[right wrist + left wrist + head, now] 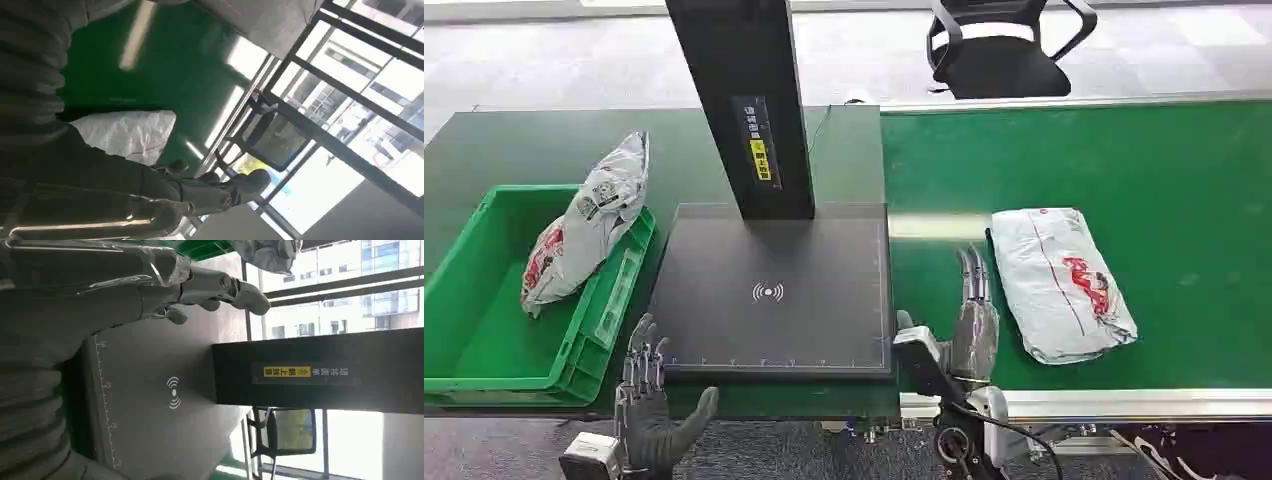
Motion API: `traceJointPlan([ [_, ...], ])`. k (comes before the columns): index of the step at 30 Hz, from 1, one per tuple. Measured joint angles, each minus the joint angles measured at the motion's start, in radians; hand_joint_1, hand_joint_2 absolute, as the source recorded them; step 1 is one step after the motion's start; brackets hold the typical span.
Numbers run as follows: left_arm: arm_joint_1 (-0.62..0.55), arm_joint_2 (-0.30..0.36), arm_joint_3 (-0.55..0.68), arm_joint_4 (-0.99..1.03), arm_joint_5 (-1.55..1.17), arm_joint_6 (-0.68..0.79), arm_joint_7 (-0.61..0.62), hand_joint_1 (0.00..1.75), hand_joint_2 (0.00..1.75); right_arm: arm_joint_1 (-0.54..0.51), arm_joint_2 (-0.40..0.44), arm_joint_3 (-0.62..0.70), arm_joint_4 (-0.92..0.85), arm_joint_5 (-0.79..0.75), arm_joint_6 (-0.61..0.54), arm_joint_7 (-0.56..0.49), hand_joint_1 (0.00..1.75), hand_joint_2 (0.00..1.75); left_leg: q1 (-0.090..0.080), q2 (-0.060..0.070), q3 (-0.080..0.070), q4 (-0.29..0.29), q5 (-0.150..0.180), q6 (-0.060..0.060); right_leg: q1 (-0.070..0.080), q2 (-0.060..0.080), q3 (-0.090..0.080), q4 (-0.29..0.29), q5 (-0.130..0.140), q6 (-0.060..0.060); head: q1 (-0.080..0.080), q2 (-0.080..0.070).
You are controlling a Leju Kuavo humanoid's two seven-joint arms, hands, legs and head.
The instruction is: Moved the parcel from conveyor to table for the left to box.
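Head view high, looking down; wrist views close, sideways; left shares scanner plate (769, 290).

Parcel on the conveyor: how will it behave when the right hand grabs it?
The parcel is a wrinkled grey poly mailer lying flat on the belt, so probably floppy, sagging around a grip. Its glossy film looks slippery. Flat shape: unlikely to roll. The right hand holds nothing.

The scanner post (742, 105) and office chair (1004, 45) are cut off by the frame's top; label text (762, 148) is unreadable.

Dark-fingered left robot hand (649, 405), silver right robot hand (972, 325)
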Motion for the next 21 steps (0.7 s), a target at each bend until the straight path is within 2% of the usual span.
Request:
traceJointPlan([
  [3, -0.001, 0.000, 0.000, 0.000, -0.005, -0.004, 0.000, 0.00, 1.75, -0.001, -0.023, -0.048, 0.000, -0.124, 0.078, -0.007, 0.00, 1.75, 0.000, 0.000, 0.000, 0.000, 0.000, 0.000, 0.000, 0.000, 0.000, 0.000, 0.000, 0.000, 0.000, 0.000],
  [6, -0.007, 0.001, 0.000, 0.008, -0.006, -0.010, -0.005, 0.00, 1.75, -0.011, -0.065, -0.154, 0.016, -0.336, 0.297, -0.086, 0.00, 1.75, -0.001, 0.000, 0.000, 0.001, 0.000, 0.000, -0.001, 0.000, 0.001, 0.000, 0.000, 0.000, 0.000, 0.000],
  [8, -0.014, 0.002, 0.000, 0.015, 0.001, -0.010, -0.009, 0.00, 1.75, -0.019, -0.084, -0.231, 0.023, -0.367, 0.389, -0.124, 0.00, 1.75, -0.001, 0.000, 0.000, 0.001, 0.000, 0.000, -0.002, 0.000, 0.001, 0.000, 0.000, 0.000, 0.000, 0.000],
  [12, -0.020, 0.002, 0.002, 0.023, 0.005, -0.010, -0.013, 0.00, 1.75, -0.023, -0.103, -0.325, 0.024, -0.305, 0.392, -0.111, 0.00, 1.75, -0.001, 0.000, 0.000, 0.001, 0.000, 0.000, -0.001, 0.000, 0.001, 0.000, 0.000, 0.000, 0.000, 0.000],
  [21, -0.029, 0.003, 0.005, 0.025, 0.010, -0.017, -0.018, 0.00, 1.75, -0.028, -0.127, -0.393, 0.031, -0.255, 0.387, -0.077, 0.00, 1.75, -0.001, 0.000, 0.000, 0.001, 0.000, 0.000, -0.001, 0.000, 0.001, 0.000, 0.000, 0.000, 0.000, 0.000],
])
